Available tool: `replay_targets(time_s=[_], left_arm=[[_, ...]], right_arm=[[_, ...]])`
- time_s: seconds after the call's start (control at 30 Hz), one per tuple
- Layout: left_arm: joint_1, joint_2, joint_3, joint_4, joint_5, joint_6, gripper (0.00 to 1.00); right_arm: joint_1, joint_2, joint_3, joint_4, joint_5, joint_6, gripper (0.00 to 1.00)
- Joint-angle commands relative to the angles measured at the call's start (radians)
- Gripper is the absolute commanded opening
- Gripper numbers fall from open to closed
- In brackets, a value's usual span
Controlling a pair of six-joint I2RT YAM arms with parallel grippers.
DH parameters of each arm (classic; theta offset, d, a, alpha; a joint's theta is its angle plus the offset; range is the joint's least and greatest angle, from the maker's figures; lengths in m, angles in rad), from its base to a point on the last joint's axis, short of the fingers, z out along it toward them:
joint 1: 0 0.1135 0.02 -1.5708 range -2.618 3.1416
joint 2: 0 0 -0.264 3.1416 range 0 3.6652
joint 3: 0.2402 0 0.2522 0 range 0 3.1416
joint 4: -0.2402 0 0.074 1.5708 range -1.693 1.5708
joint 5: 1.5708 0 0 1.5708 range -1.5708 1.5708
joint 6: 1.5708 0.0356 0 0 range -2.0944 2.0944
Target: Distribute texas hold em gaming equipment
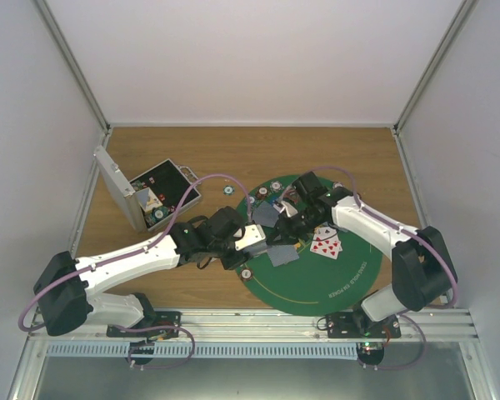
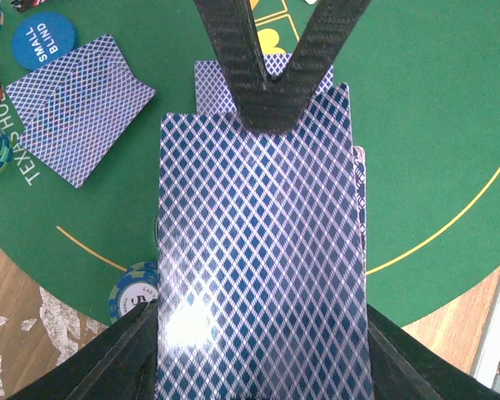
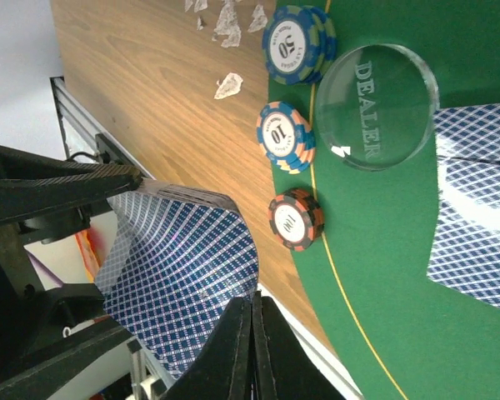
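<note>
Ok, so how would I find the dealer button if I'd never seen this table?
Find the big round green mat. Along its edge by the wooden table sit three striped chip stacks, and the dealer button lies just inside them. It is the only see-through disc, wider than any chip, with DEALER printed across it.

Blue-backed deck (image 2: 262, 275) bowed in mid-air — spare cards (image 2: 79, 108) face down, red-pip cards (image 1: 325, 243) face up, chips (image 3: 285, 135) stacked.
</note>
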Motion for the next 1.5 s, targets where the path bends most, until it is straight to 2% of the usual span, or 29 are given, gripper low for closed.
replay_targets(time_s=[0.0, 0.33, 0.5, 0.77, 1.17, 1.47], left_arm=[[-0.006, -0.022, -0.009, 0.054, -0.007, 0.006, 0.57], [-0.006, -0.019, -0.009, 0.054, -0.005, 0.007, 0.57], [-0.006, -0.019, -0.009, 0.054, -0.004, 0.006, 0.57], [-0.006, -0.018, -0.011, 0.054, -0.003, 0.005, 0.57], [-0.006, -0.025, -0.016, 0.058, -0.004, 0.005, 0.57], [-0.006, -0.022, -0.013, 0.056, 0.003, 0.005, 0.57]], right_arm=[[-0.027, -0.036, -0.017, -0.037, 0.029, 0.007, 0.0], [-0.097, -0.093, -0.034, -0.095, 0.088, -0.001, 0.01], [-0.189, -0.162, -0.066, -0.093, 0.15, 0.031, 0.01], [-0.353, -0.315, -0.16, -0.038, 0.155, 0.09, 0.01], [-0.572, -0.512, -0.412, -0.02, 0.305, 0.211, 0.01], [-0.601, -0.5, -0.561, 0.056, 0.318, 0.26, 0.01]])
